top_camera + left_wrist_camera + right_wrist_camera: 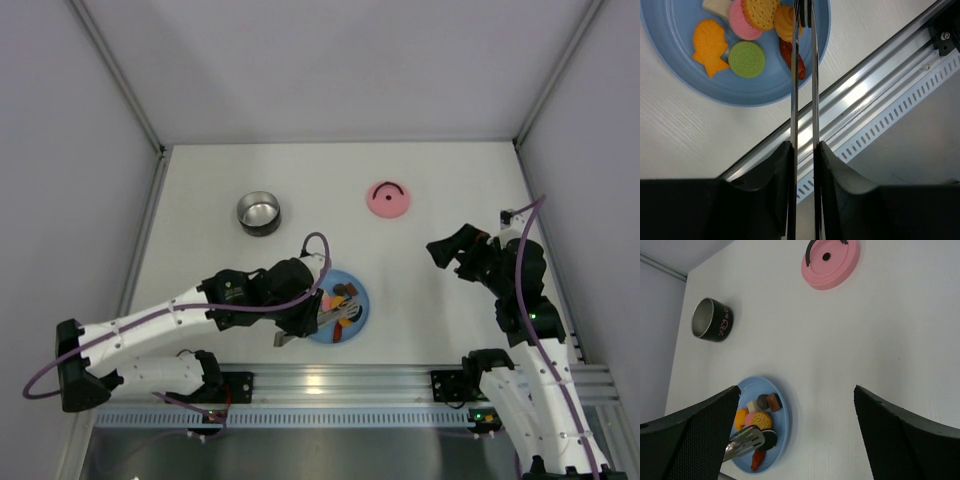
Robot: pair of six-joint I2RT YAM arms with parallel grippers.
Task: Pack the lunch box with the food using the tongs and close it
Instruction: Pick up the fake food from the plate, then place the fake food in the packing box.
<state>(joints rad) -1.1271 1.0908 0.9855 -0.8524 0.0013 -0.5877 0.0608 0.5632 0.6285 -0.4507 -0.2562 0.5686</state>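
The blue plate (pixel 358 318) near the front edge carries the food (pixel 746 58): an orange fish, green, pink and yellow biscuits, a red piece and a black cookie (pixel 767 439). My left gripper (pixel 804 150) is shut on the tongs (pixel 794 90), one finger pressed on each slim arm. The tongs' tips (pixel 742 440) reach over the food at the plate's right side. Whether they pinch a piece does not show. The lunch box (pixel 259 212) stands open at the back left, and its pink lid (pixel 388 199) lies at the back centre. My right gripper (pixel 795 388) hangs open and empty, right of the plate.
An aluminium rail (pixel 875 75) runs along the table's front edge just in front of the tongs' handle end. White walls enclose the table on the left, the back and the right.
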